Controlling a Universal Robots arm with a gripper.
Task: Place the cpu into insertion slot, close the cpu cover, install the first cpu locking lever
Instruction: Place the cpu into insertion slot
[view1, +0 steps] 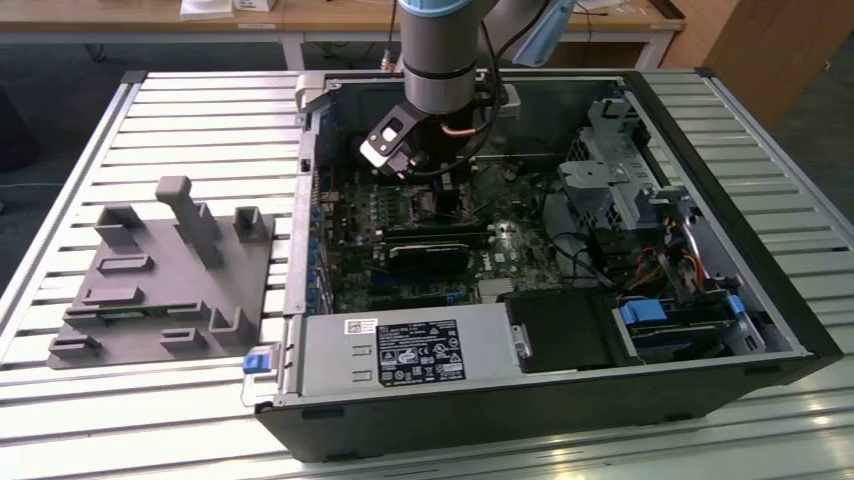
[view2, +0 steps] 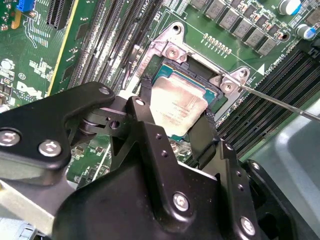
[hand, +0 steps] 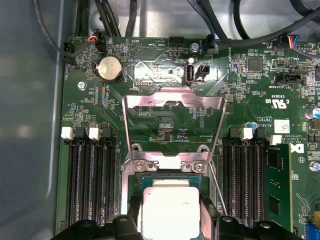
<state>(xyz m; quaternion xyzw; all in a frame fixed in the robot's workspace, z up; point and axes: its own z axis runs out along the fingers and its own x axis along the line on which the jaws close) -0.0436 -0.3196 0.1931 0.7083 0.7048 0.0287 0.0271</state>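
Claw (view2: 176, 104) low inside the open computer case (view1: 747, 250), fingers (view2: 145, 97) clamped against two opposite edges of the cpu (view2: 177, 112). Cpu lies flat in the insertion slot (view2: 212, 95), directly between the fingers, on the green motherboard (hand: 240, 90). Cpu cover (hand: 175, 96) open, standing up just beyond the claw, bare board visible through its cut-out. Thin wire locking lever (view2: 280, 102) unlatched, slanting away beside the slot. Black memory slots (hand: 90, 185) flank the claw on both sides. Case rests on a slatted metal tabletop (view1: 200, 110).
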